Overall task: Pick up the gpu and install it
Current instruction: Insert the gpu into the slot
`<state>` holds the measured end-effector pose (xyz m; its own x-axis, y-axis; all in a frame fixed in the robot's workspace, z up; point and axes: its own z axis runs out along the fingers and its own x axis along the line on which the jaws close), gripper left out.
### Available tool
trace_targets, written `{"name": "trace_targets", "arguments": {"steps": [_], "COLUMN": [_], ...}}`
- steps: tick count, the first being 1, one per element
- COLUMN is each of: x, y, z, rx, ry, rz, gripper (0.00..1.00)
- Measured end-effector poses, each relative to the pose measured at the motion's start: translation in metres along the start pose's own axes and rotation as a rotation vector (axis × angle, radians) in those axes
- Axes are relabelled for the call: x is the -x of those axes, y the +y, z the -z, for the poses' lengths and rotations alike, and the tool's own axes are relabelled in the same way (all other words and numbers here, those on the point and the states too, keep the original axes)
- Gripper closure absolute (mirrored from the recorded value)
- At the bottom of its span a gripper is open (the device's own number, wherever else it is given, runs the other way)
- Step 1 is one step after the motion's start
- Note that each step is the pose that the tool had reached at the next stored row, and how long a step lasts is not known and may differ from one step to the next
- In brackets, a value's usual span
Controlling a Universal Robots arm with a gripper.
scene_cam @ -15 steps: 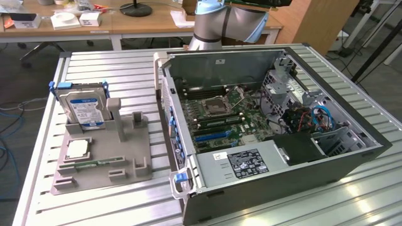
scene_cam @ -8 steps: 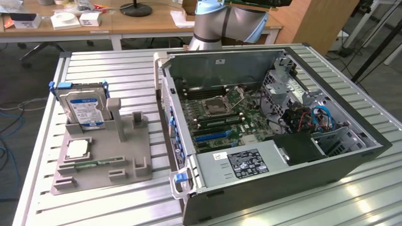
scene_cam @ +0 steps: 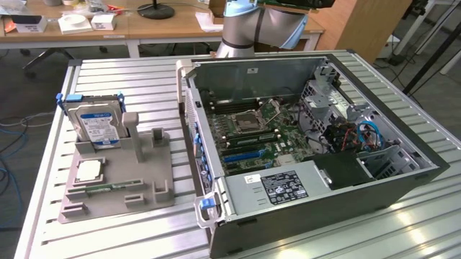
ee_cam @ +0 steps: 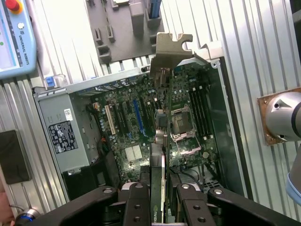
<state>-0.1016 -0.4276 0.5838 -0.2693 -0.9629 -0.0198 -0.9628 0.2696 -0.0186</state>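
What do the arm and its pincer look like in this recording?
The arm is a thick, round, silver-grey tube with light-blue joint caps. The pincer is matte black, with two flat jointed fingers flanked by outer linkage bars, all dotted with round silver bolt heads.

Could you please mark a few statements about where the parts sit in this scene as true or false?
1. The gripper is closed on the gpu, holding it edge-on over the open computer case. True.
2. The hard drive lies inside the computer case. False: it stands in the gray holder on the table, to the exterior view's left of the case.
3. The gpu is seated in the blue slot. False: that slot is empty, and the gpu is in the gripper.
4. A memory stick lies in the gray holder. True.
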Motion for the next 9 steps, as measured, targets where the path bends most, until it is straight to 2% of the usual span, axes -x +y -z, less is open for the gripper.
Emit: {"name": "trace_targets", "arguments": {"steps": [5,9], "x": [-0.0001,-0.0001], "y": [0.0001,0.0001], "z": [-0.0056,-0.0060], "rx": [0.0000,0.0001], "ry": [-0.0001,0.0000], "rz": [0.000,0.000], "gripper": [0.74,0.74]}}
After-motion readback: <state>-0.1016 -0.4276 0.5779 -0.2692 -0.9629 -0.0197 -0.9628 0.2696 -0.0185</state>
